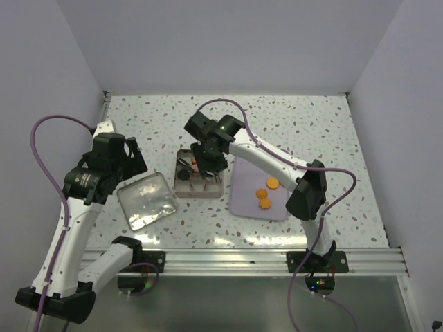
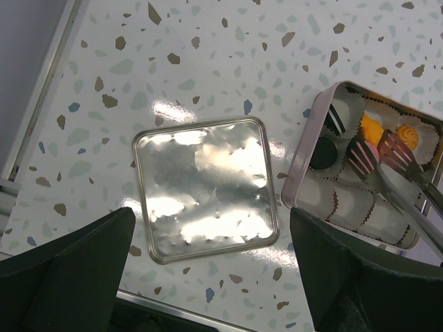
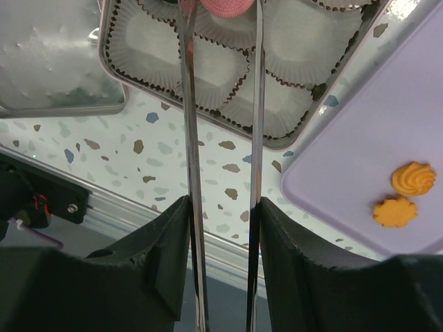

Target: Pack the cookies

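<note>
My right tool (image 3: 225, 256) is pressed onto the handles of a pair of metal tongs (image 3: 190, 207), pinching them partly together. The tongs reach out over the open tin (image 2: 304, 173) near the middle of the bench (image 1: 311, 131). At their tips a pink cookie (image 3: 225, 5) sits between the two blades, just above the white paper cups (image 3: 221, 66) that line the tin. From here I cannot tell whether it touches a cup. In the tin, two orange cookies (image 2: 372, 128) lie in cups along one side, and a black cookie (image 2: 322, 152) lies in a cup by the left wall, with another dark one just beside it. Most of the other cups I can see hold nothing. Three more orange cookies (image 1: 265, 194) lie close together on the lilac mat (image 1: 242, 197), which lies right beside the tin on my right. My left tool (image 2: 211, 270) hangs with its fingers spread wide and nothing between them. It is above the square metal lid (image 2: 204, 190), which lies flat on the bench just to the left of the tin, close to it without touching.
</note>
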### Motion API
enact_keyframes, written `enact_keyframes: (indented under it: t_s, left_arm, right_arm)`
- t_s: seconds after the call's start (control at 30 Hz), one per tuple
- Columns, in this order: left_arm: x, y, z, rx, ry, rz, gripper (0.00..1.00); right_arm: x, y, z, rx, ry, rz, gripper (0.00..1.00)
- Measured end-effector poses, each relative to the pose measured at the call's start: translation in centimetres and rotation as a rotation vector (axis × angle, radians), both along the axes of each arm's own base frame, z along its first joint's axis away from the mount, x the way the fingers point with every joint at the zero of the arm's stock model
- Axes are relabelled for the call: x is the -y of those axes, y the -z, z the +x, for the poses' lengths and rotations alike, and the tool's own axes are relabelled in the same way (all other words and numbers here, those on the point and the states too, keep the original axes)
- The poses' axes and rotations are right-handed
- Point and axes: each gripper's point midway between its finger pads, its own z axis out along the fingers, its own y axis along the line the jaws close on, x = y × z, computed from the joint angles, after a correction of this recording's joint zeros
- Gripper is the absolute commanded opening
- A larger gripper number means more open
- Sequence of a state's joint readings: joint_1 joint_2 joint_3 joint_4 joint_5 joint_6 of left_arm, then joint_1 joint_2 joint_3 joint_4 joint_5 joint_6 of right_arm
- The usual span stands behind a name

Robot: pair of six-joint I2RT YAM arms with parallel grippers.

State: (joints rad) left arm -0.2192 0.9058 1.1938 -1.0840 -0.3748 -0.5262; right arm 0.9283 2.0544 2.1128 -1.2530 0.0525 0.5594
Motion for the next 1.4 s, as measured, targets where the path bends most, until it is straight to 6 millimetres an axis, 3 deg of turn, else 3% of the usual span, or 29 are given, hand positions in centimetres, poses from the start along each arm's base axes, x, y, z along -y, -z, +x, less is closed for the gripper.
enact_keyframes:
  t_s: [0.2, 0.5, 0.77, 0.87, 0.93, 1.03, 1.13, 1.23, 1.4]
  left_arm:
    - [0.0, 0.0, 0.0, 0.0, 0.0, 0.0, 1.0]
    - [0.1, 0.0, 0.0, -0.002, 0.002, -0.003, 1.0]
    - [0.2, 0.0, 0.1, 0.003, 0.005, -0.007, 1.0]
    - [0.3, 0.0, 0.2, 0.004, 0.008, -0.01, 1.0]
    - [0.4, -0.1, 0.3, 0.01, 0.011, -0.015, 1.0]
    - [0.5, 0.2, 0.4, 0.007, 0.017, -0.02, 1.0]
    - [0.7, 0.9, 0.3, -0.01, 0.024, -0.025, 1.0]
    - [0.9, 1.5, 0.3, -0.021, 0.031, -0.033, 1.0]
    - [1.3, 1.7, 0.6, -0.021, 0.043, -0.047, 1.0]
  right_arm:
    - [0.4, 0.3, -0.3, -0.006, 0.001, -0.007, 0.51]
    - [0.6, -0.4, -0.4, 0.004, 0.005, 0.006, 0.51]
    - [2.5, -4.2, -0.9, 0.067, 0.024, 0.026, 0.52]
    - [5.1, -6.3, -1.6, 0.107, 0.054, 0.044, 0.51]
    - [8.1, -6.9, -2.5, 0.115, 0.091, 0.043, 0.52]
    - [13.4, -6.8, -3.5, 0.113, 0.177, 0.018, 0.52]
    - [17.7, -5.5, -4.7, 0.095, 0.255, -0.03, 0.52]
    - [19.6, -3.5, -6.5, 0.052, 0.268, -0.079, 0.52]
    - [21.1, -0.5, -8.4, -0.015, 0.278, -0.145, 0.52]
